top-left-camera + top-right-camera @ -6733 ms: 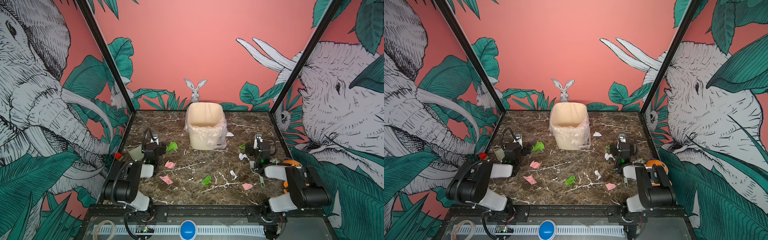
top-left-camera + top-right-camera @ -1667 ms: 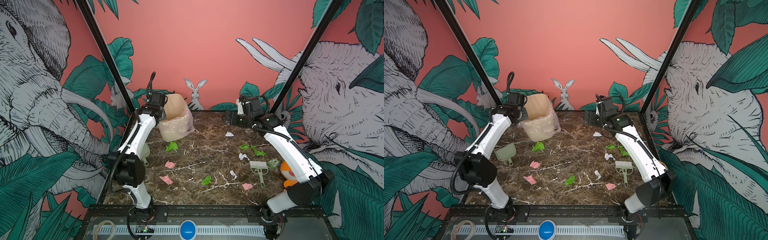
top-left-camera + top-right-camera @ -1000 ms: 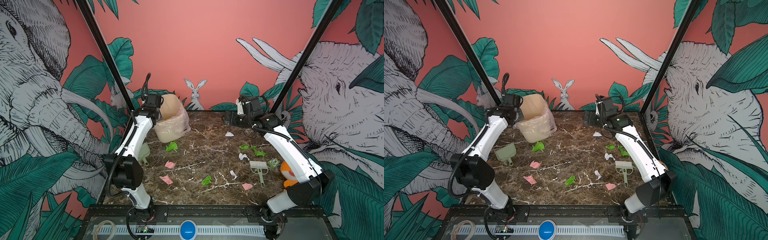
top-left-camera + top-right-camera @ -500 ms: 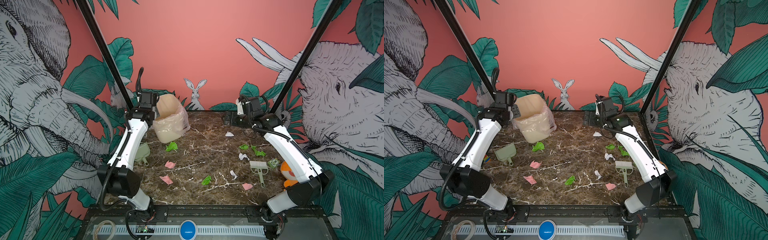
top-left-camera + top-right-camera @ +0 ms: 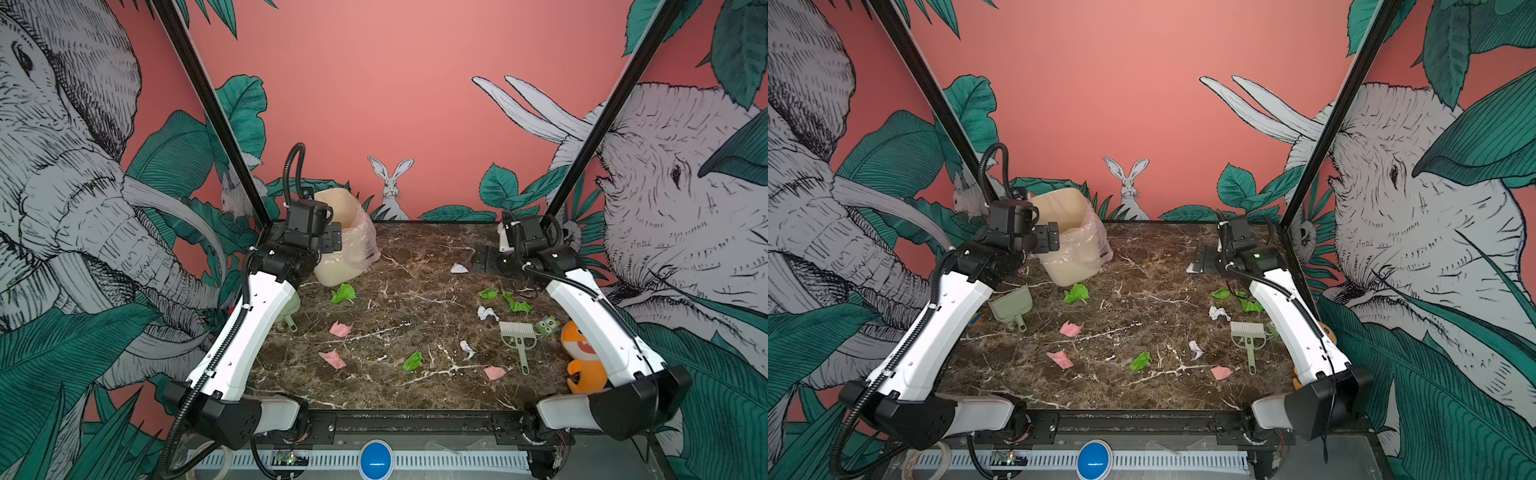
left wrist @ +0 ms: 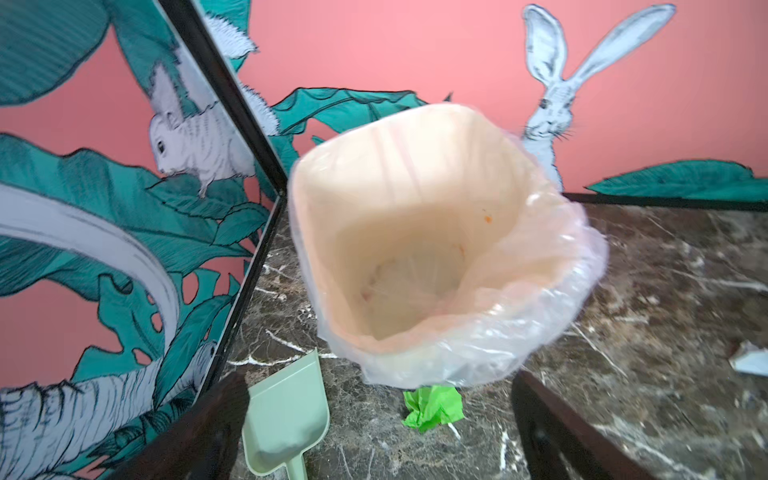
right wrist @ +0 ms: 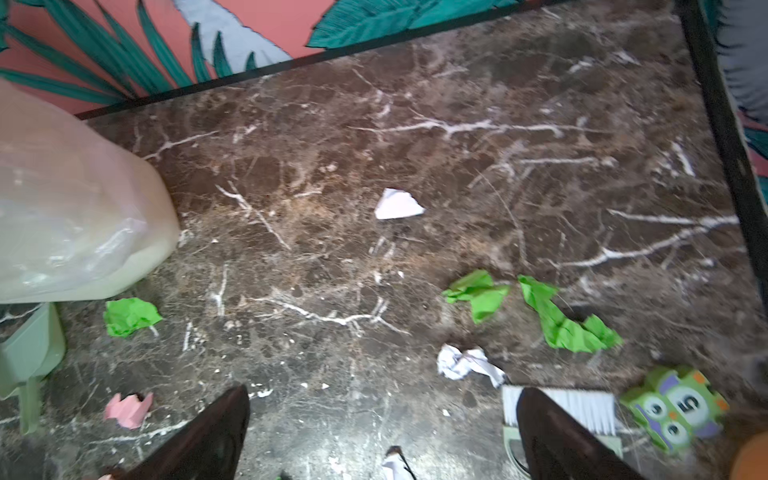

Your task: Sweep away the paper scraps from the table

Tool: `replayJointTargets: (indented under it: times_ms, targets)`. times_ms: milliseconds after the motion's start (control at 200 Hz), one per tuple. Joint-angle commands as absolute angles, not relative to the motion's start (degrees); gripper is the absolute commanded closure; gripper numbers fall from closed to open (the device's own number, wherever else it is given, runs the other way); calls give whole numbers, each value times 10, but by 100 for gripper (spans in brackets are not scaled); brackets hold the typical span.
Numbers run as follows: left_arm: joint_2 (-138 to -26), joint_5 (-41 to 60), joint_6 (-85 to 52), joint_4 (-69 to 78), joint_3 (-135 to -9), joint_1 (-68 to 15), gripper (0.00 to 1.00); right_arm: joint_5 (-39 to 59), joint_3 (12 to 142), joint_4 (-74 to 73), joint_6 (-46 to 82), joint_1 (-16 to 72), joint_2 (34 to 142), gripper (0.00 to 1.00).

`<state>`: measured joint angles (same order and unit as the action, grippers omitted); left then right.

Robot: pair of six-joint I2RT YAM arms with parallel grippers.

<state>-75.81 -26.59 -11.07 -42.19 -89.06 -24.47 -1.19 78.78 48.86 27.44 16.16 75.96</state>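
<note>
Several green, pink and white paper scraps lie over the table (image 5: 419, 253): a green one (image 5: 343, 293) by the bin, pink ones (image 5: 340, 329) left of the middle, white (image 5: 487, 313) and green (image 7: 478, 293) ones on the right. My left gripper (image 5: 332, 243) (image 6: 378, 380) hangs open just short of the lined cream bin (image 6: 415, 249), holding nothing. My right gripper (image 5: 484, 264) (image 7: 382, 395) hovers open and empty above the back right. The pale green dustpan (image 5: 1011, 307) lies at the left edge. The brush (image 5: 517, 332) lies on the right.
An orange plush toy (image 5: 582, 357) and a green numbered block (image 7: 675, 409) sit by the right edge. Black frame posts and painted walls close in the back corners. The bin (image 5: 349, 249) takes up the back left corner.
My left gripper has opened, let go of the bin's rim and drawn back a little. The bin now rests at the back left. My right arm has risen.
</note>
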Motion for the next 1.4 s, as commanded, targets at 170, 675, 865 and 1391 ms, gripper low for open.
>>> replayJointTargets:
  times_ms: [170,675,865,1391]
  targets:
    - [-768,-209,-124,-423,-831,-382,0,-21,589,558,341,76,646,1]
    - [-846,-57,-153,-289,-732,-454,1,78,373,454,395,-85,630,1]
    - [-854,-51,-143,-281,-720,-454,1,52,345,399,394,-86,633,1]
    - [-838,-66,-139,-272,-690,-454,1,145,289,342,391,-84,667,1]
